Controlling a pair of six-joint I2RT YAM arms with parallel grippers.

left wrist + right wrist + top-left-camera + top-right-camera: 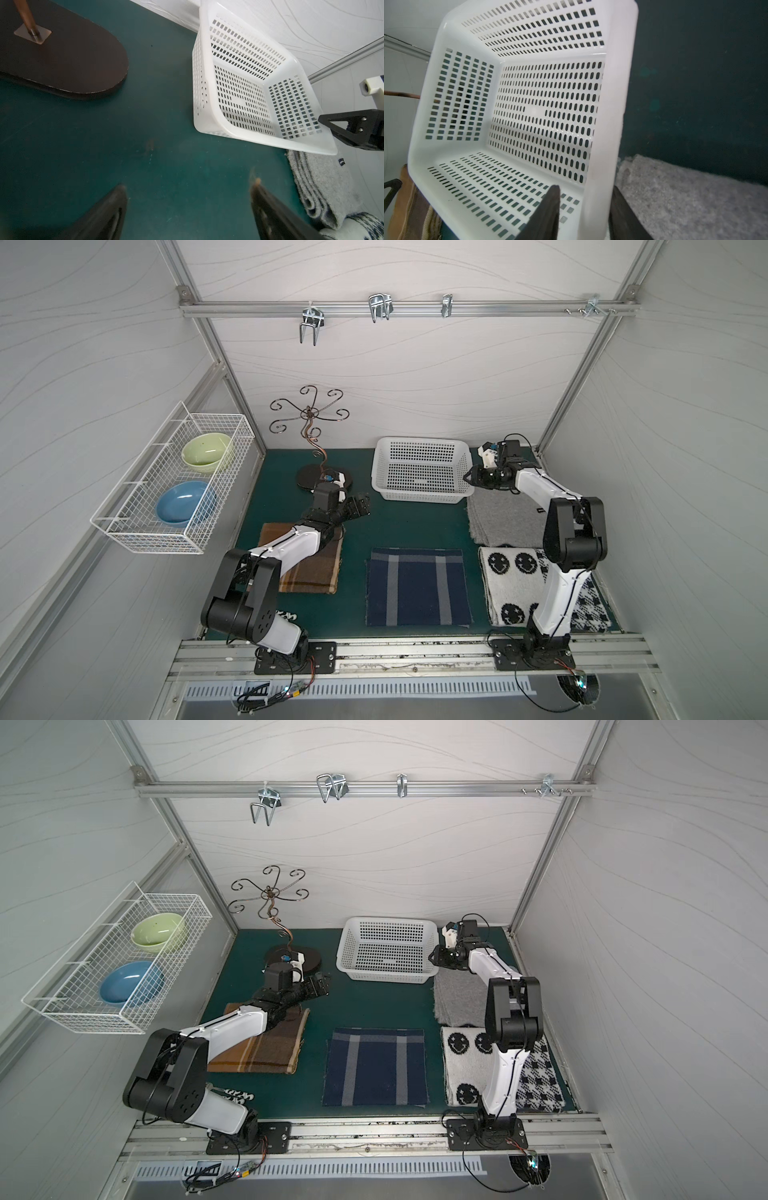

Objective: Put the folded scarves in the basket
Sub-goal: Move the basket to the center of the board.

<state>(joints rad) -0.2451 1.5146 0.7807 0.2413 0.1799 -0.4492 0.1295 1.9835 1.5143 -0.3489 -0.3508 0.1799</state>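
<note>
Closest to you, the navy plaid scarf (417, 587) lies flat at 6 o'clock on the green mat (395, 526), with the smiley scarf (507, 585) at about 4 o'clock, half under your right arm, and the brown plaid scarf (316, 574) at 8 o'clock, under your left arm. A bit further back the grey scarf (503, 518) sits folded at 3 o'clock, so all four are still out on the mat. Your left gripper (187, 187) hovers over bare mat near the middle, jaws spread wide with nothing between them. The right gripper (584, 189) is up at the basket (422, 494), which sits at 1 o'clock with its near right corner right against the grey scarf's far edge. In the right wrist view one finger is inside the wall and the other outside the rim, so it straddles that corner, but I honestly can't tell if it's biting yet. The curly metal stand (305, 479) is at 11 o'clock.
</note>
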